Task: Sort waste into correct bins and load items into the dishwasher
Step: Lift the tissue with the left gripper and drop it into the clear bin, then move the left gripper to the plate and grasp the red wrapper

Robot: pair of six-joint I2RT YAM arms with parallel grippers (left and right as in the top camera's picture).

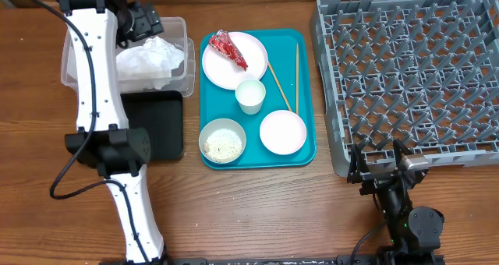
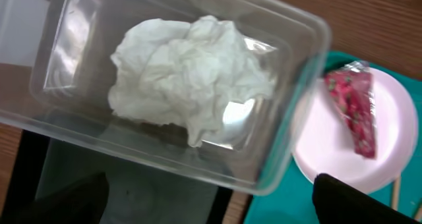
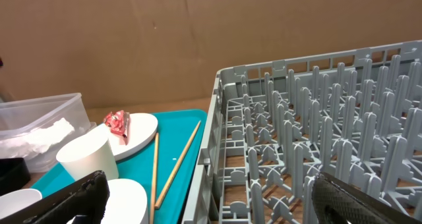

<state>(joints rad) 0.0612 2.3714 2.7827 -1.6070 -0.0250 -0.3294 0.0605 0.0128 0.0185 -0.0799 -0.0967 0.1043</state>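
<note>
Wooden desk (image 1: 257, 210). Left tool (image 1: 146, 21) hangs spread over the clear tub (image 1: 189, 56) at 10 o'clock, napkin (image 1: 152, 58) inside. Right tool (image 3: 211, 194), also spread, rests at 5 o'clock. Red wrapper (image 1: 228, 48) lies on the plate (image 1: 222, 72) at 12 o'clock; slick and light, it may slip from a pinch.

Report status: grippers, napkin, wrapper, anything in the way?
Left gripper open, empty, over the tub. Napkin in tub; wrapper on the plate. Right gripper open, empty, beside the rack. No obstruction seen.
</note>
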